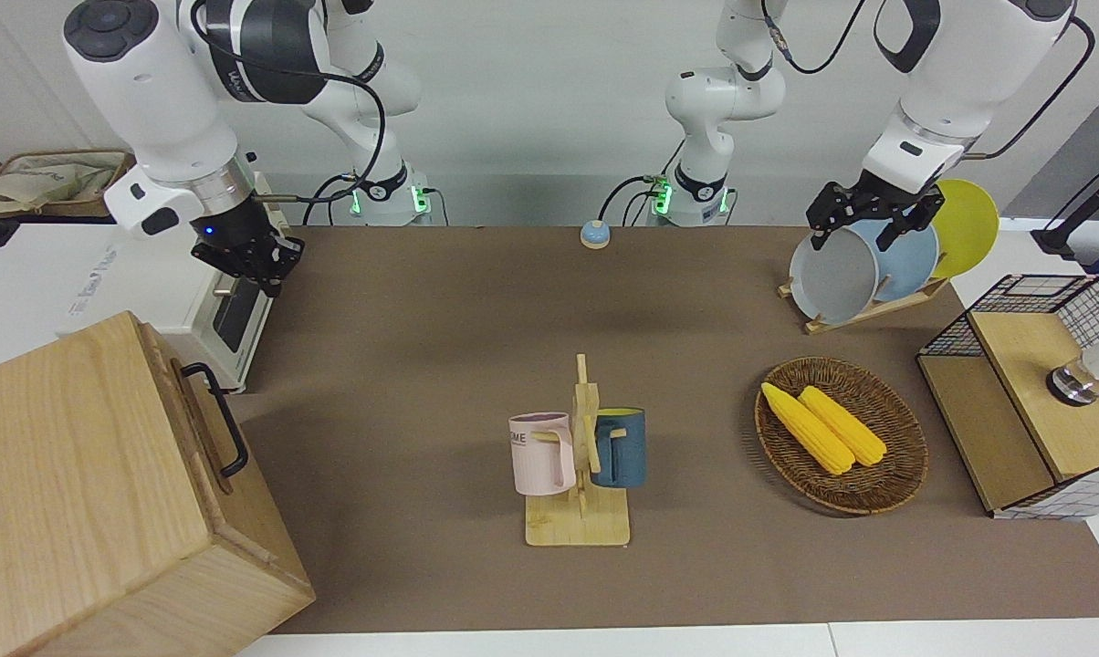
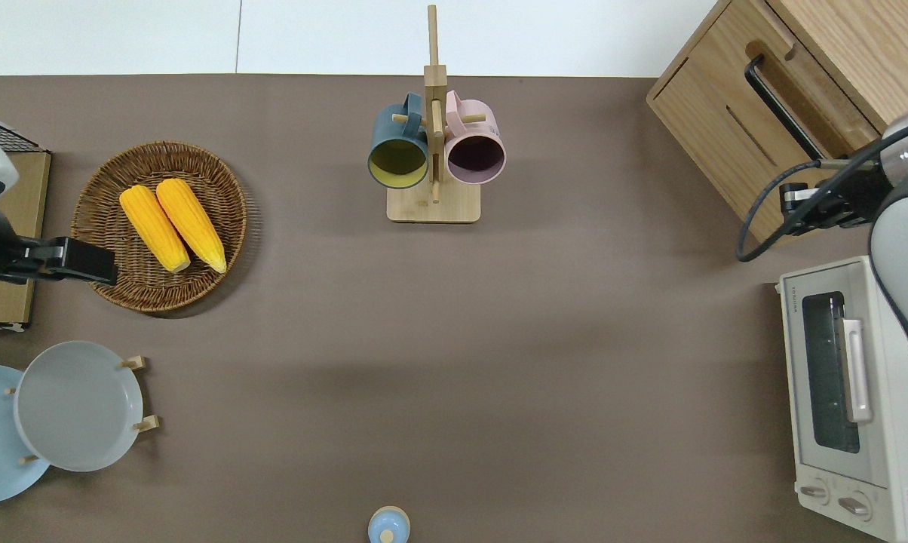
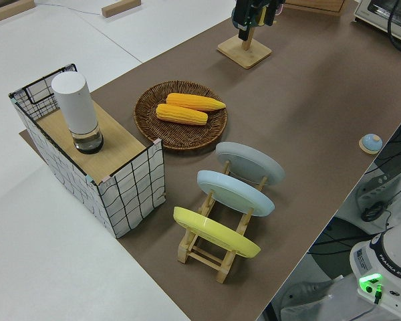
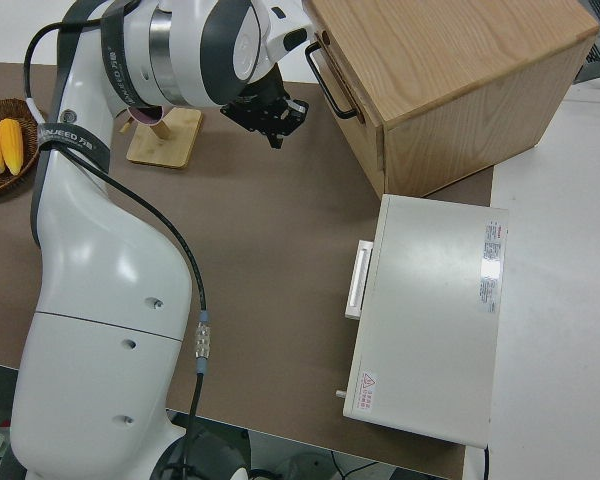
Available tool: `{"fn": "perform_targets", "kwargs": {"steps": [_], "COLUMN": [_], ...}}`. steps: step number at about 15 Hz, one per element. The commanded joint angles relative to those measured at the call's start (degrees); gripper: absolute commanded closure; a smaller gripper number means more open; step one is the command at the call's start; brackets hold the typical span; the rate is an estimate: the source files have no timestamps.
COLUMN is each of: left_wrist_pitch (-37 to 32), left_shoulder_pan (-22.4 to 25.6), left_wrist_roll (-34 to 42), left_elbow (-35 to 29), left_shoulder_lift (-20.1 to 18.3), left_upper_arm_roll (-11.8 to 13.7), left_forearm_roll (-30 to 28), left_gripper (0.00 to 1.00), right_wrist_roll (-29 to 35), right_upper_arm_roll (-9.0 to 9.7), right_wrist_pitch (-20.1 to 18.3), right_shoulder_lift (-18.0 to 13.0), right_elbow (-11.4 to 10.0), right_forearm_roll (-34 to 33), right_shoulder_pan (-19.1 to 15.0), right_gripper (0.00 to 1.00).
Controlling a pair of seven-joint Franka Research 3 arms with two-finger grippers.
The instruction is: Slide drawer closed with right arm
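- Overhead view puts the big pale wood cabinet at the right arm's end of the table, farther from the robots than the white toaster oven. If you push off-centre or too hard, I judge the whole cabinet could skid or turn instead of taking the drawer in.
- Your white jointed right arm leans in between these two boxes, so a wide swing could knock the oven.
- Its wide shallow light-wood drawer sits in the cabinet front facing the middle of the table. It looks nearly flush, and I cannot tell how far it stands out.
- Watch the drawer's black metal loop handle: a finger could catch inside the loop and drag the drawer out again.
- Your black right gripper hangs over the gap between cabinet and oven, apart from the handle; I cannot tell how its jaws stand.
- A black cable loops off the wrist beside the cabinet's corner and could snag there.
- Under it all lies a flat brown table mat, with open mat in front of the drawer.
- Well apart stand a wooden mug rack and a wicker basket of corn; the left arm is parked.
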Motion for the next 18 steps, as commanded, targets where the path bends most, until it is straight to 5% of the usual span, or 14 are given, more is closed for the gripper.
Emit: {"fn": "perform_targets", "kwargs": {"steps": [1,5,6,9,18], "left_wrist_pitch": [-1.03,-1.03,-1.03,-1.03,-1.03], "left_shoulder_pan": [-0.39,-0.39,-0.39,-0.39,-0.39], "left_wrist_roll": [-0.6,-0.6,-0.6,-0.6,-0.6], "left_elbow": [0.49,0.58,0.58,0.58,0.58], "left_shoulder_lift": [-0.25,-0.25,-0.25,-0.25,-0.25], "left_upper_arm_roll": [0.02,0.02,0.02,0.02,0.02], "left_forearm_roll": [1.02,1.02,1.02,1.02,1.02], "left_gripper": [0.01,0.01,0.01,0.01,0.01], "right_wrist_roll": [-4.71,-5.59,-5.07,-2.44,-1.46], "right_upper_arm_roll": [-0.12,3.04,3.13,3.22,3.31], "right_wrist_pitch": [4.61,5.59,5.59,5.59,5.23], "right_shoulder_lift": [-5.12,-6.09,-6.26,-6.18,-5.48], "right_elbow": [-8.06,-10.0,-10.18,-10.0,-8.68], "right_forearm_roll": [0.42,0.68,0.68,0.51,0.33], "right_shoulder_pan": [-1.23,-5.19,-5.28,-4.93,-4.14], "right_gripper": [1.0,0.967,0.843,0.051,0.017]}}
